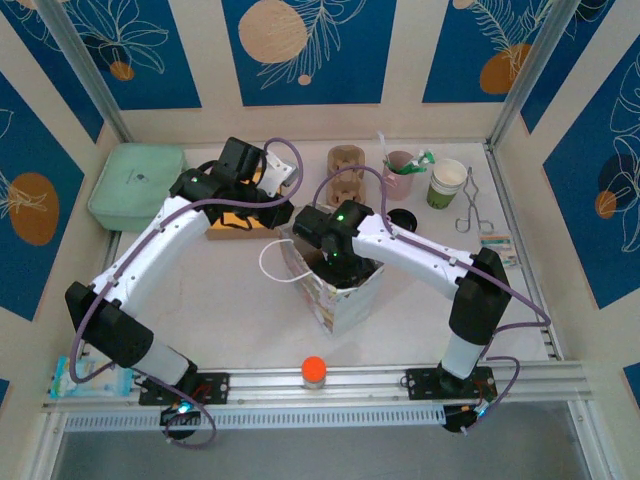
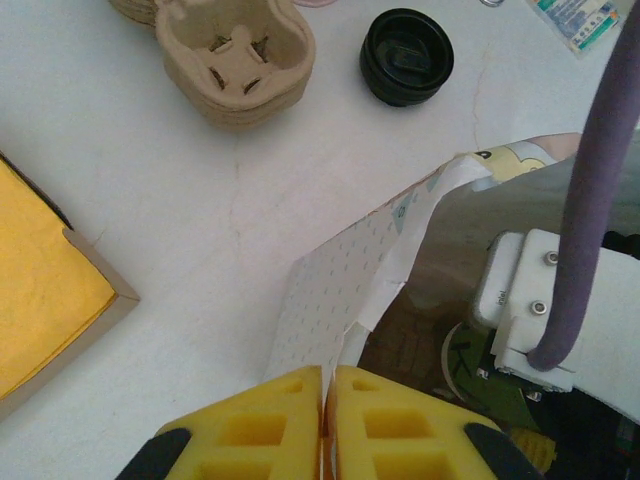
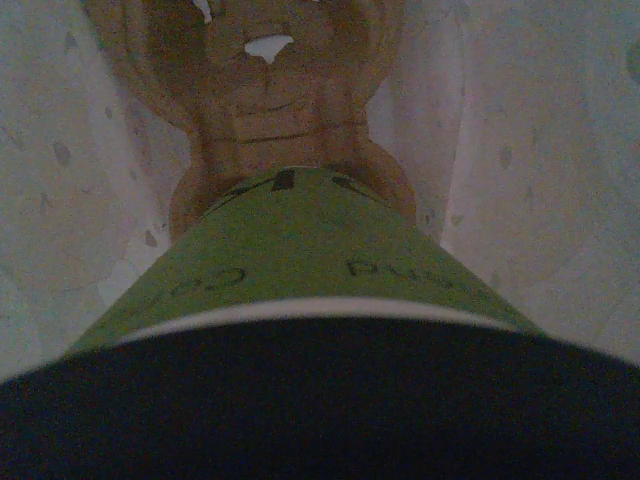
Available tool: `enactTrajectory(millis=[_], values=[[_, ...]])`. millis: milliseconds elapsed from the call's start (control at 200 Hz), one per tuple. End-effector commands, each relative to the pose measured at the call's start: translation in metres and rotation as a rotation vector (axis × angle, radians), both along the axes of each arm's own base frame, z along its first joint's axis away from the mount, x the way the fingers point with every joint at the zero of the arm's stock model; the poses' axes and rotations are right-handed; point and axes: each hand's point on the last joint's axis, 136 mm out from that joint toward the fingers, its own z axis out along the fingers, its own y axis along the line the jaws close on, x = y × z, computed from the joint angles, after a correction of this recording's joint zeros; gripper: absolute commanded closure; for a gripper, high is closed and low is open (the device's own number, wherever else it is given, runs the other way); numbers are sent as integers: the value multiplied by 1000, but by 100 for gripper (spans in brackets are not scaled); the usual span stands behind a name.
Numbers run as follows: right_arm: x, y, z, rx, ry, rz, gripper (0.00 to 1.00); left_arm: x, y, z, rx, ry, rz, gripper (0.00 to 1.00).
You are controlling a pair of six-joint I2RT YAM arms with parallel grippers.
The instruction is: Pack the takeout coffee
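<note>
The takeout coffee (image 3: pixel 300 260), an olive-green cup with a black lid (image 3: pixel 320 400), is low inside the white paper bag (image 1: pixel 340 295). Its base rests in a brown cardboard cup carrier (image 3: pixel 270 90) at the bag's bottom. My right gripper (image 1: pixel 340 265) reaches down into the bag and grips the cup near its lid; its fingers are hidden. My left gripper (image 2: pixel 328 372) is shut on the bag's dotted top edge (image 2: pixel 340 280), pinching the paper between its yellow fingers (image 2: pixel 270 420). In the top view it (image 1: pixel 290 232) is at the bag's far-left corner.
A stack of cardboard carriers (image 1: pixel 345 170) and a loose black lid (image 1: pixel 403 217) lie behind the bag. A pink cup with straws (image 1: pixel 400 170), a lidless green cup (image 1: pixel 447 183) and tongs (image 1: pixel 470 205) stand at the back right. A mint box (image 1: pixel 135 185) sits back left.
</note>
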Motion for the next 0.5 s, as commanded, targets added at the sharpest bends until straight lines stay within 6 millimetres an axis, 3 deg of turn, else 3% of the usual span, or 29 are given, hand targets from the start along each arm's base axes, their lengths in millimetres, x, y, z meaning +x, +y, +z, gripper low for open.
enactTrajectory(millis=[0, 495], values=[[-12, -5, 0, -13, 34, -16, 59, -2, 1, 2, 15, -15, -1, 88], [-13, -4, -3, -5, 37, -21, 59, -1, 0, 0, 39, -21, -2, 89]])
